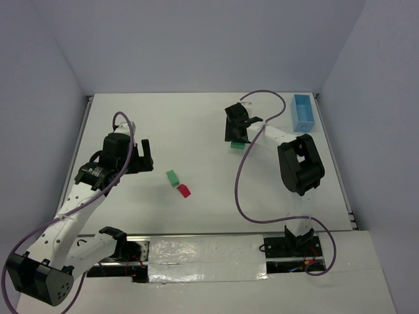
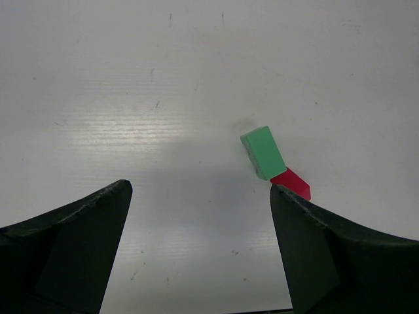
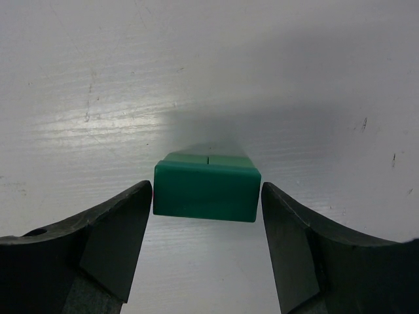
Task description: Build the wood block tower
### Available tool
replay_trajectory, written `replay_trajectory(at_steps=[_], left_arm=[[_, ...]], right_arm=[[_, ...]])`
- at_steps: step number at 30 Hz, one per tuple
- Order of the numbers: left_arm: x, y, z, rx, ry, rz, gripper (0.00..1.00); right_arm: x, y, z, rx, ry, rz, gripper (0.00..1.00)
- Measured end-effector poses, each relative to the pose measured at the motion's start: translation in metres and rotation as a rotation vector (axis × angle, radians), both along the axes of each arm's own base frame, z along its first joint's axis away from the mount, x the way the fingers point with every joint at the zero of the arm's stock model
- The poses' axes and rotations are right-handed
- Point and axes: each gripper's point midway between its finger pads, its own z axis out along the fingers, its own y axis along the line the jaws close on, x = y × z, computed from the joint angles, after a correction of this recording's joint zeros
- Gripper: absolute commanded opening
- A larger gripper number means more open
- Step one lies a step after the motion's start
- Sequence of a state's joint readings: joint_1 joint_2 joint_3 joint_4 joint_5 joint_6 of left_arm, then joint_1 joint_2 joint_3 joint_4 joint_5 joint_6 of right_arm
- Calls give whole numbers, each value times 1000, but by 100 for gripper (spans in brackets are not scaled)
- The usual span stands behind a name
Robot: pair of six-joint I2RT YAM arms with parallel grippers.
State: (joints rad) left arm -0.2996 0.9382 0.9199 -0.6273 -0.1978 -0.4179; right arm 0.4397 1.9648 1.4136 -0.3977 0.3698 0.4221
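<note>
My right gripper is at the back middle of the table, its jaws open around the two ends of a dark green block. That block shows under the gripper in the top view. A lighter green surface with a seam lies right behind it. A light green block and a red wedge lie touching in the table's middle. In the left wrist view the green block and red wedge sit just ahead of the right finger. My left gripper is open and empty, to their left.
A light blue tray stands at the back right near the table's edge. The right arm's purple cable loops over the table between the blocks and the arm. Grey walls close in the back and both sides.
</note>
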Motion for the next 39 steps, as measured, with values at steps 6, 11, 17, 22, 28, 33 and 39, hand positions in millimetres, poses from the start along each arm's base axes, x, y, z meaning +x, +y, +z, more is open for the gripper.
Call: replay_trajectory(at_steps=[6,11,17,22,28,33,39], left_arm=[[0,-1,0,-4,1,-5,99],[0,-2,0,-6,2,-8,100],[0,0,0,0,0,2,100],[2,13,0,34,-8,73,100],[-3,38,-1,84,-5,221,99],[-7,52,4,108,-25,295,99],[-13,62,15,125,-67,334,100]], right_arm=[[0,0,-1,0,2,2,100],[-3,-1,-5,-2,11,5,100],[-18,-4,8,-9,-15,9,100],[-43,36,77,75,-185,112,100],[-76,129,121,380,-254,413,98],[-127,208,86,369,-153,684,80],[-179,249,40,283,-52,855,76]])
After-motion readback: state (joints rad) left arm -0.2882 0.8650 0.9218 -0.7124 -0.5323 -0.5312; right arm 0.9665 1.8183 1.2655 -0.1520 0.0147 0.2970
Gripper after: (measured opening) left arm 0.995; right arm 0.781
